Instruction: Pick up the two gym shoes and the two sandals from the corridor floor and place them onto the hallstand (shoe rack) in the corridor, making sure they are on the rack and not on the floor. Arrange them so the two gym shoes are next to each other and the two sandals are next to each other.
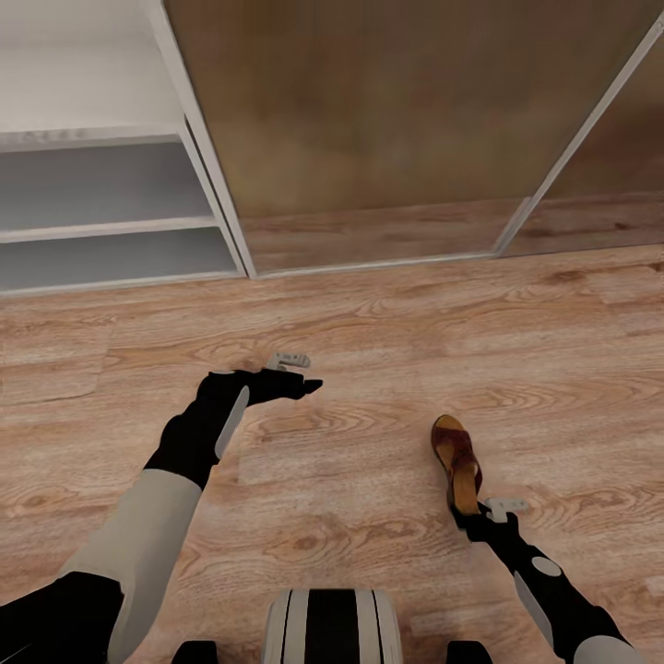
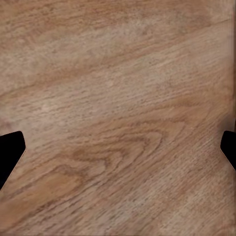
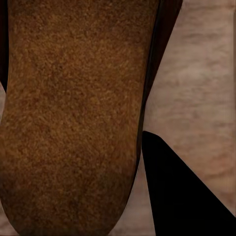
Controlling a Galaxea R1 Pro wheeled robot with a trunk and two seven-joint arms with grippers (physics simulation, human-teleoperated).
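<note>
Head view. One sandal point(image 1: 456, 461) is at the right claw point(image 1: 472, 513), heel end toward the robot, over the corridor floor point(image 1: 387, 332). Its sole no longer rests on the planks; it is already lifted. The hallstand point(image 1: 101, 217) stands well away from the sandal, across the floor toward the left arm's side, next to a mirrored sliding door point(image 1: 387, 120). Its two open shelf levels are visibly bare in the portion shown, and so is the visible part of its top. The left claw point(image 1: 293, 380) hovers over bare planks, between the sandal and the hallstand, carrying nothing.

Left wrist view. Two dark fingertips point(image 2: 10, 152) sit at opposite edges with wood grain between them: the left claw is spread wide.

Right wrist view. The sandal's tan footbed point(image 3: 73, 113) lies hard against one dark finger point(image 3: 177, 191). The opposite finger is not clearly seen, so a firm clamp on the sandal cannot be confirmed.

Judgement. The step in hand appears to be securing this sandal for carriage to the hallstand. Recommended: verify that both fingers bear on the heel end before carrying, keep the sole level in transit, and set it well back on a shelf, leaving adjoining room for its partner.
</note>
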